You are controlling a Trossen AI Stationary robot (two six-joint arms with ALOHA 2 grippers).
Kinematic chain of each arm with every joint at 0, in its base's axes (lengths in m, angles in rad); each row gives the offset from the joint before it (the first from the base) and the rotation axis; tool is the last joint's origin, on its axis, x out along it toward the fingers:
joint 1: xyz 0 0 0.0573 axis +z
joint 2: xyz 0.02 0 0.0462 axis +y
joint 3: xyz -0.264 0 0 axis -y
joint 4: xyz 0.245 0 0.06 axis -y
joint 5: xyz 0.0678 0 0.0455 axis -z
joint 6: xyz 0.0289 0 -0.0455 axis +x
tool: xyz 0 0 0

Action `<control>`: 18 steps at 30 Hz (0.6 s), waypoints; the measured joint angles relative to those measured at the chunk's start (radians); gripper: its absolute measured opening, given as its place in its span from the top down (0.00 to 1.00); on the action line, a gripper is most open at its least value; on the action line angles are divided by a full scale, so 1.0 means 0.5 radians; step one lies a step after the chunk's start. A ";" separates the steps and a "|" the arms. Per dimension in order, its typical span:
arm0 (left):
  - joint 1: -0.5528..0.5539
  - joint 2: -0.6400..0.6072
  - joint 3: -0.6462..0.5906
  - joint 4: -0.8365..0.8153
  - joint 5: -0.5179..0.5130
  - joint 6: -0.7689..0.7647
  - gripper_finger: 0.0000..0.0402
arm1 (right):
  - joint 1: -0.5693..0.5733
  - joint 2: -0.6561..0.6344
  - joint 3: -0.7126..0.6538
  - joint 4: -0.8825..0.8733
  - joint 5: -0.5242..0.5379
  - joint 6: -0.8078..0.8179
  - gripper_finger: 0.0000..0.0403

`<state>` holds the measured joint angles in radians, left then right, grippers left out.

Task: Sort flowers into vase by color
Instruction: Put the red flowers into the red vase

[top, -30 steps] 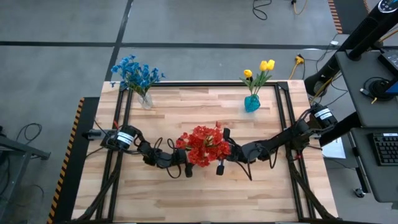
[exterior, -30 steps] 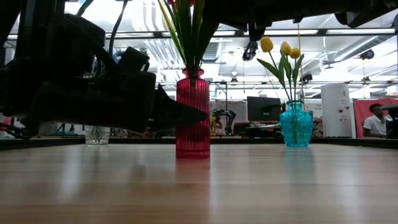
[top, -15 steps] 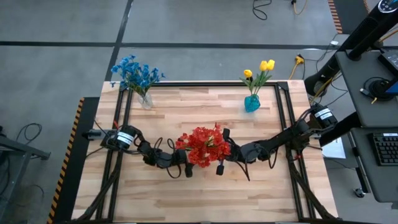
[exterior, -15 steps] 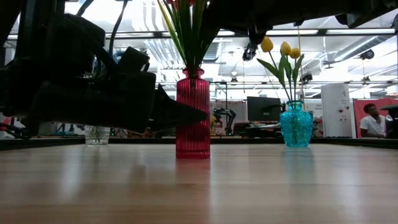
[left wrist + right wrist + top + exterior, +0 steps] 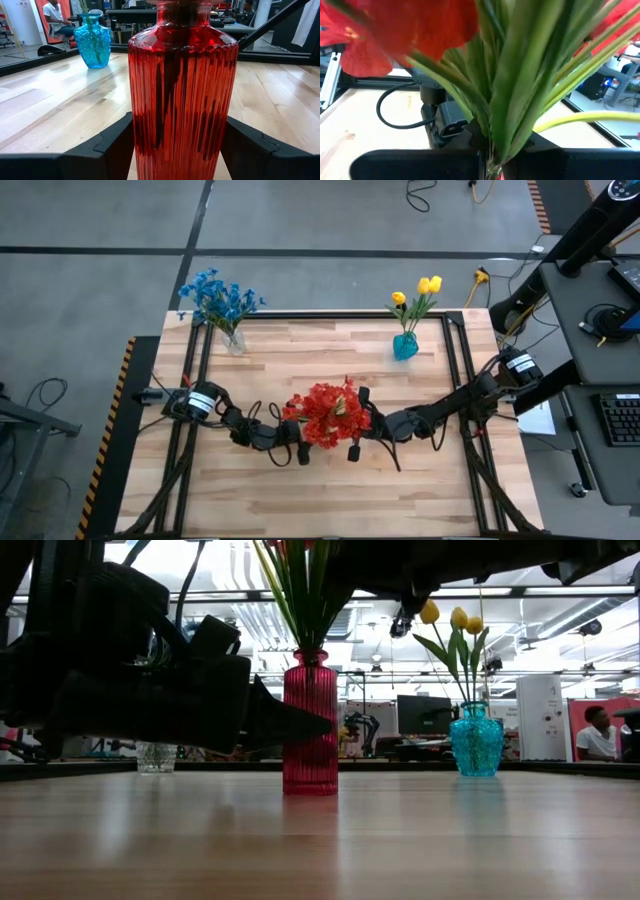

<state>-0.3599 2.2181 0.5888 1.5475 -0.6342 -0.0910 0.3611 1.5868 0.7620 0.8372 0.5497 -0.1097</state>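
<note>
Red flowers stand in a red ribbed vase at the table's middle, their green stems rising from its mouth. My left gripper comes in level from the left, one finger on each side of the vase. My right gripper comes level from the right, higher up, shut at the stems. Blue flowers stand in a clear vase at the far left. Yellow flowers stand in a teal vase at the far right. My left gripper holds the red vase's body by its two opposite sides, one finger against each. The fingers lie level, low on the vase. The vase stands upright with its base on the table. My right gripper pinches the red flowers' green stems well above the vase's mouth. The fingers reach in level from the table's right. The stems fan out upward from the hold.
Black rails frame the wooden table top. Bare wood lies along the near edge and between the two far vases. A person sits in the room beyond the table.
</note>
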 joint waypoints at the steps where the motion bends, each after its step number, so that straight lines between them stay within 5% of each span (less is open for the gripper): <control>1: 0.000 0.000 0.000 0.000 0.000 0.000 0.42 | 0.000 -0.001 0.000 -0.017 0.000 0.013 0.96; 18: 0.000 0.000 0.000 0.000 -0.001 0.001 0.42 | 0.002 -0.001 0.000 -0.092 0.004 0.062 0.96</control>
<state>-0.3599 2.2181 0.5888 1.5475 -0.6346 -0.0906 0.3618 1.5864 0.7620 0.7913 0.5514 -0.0788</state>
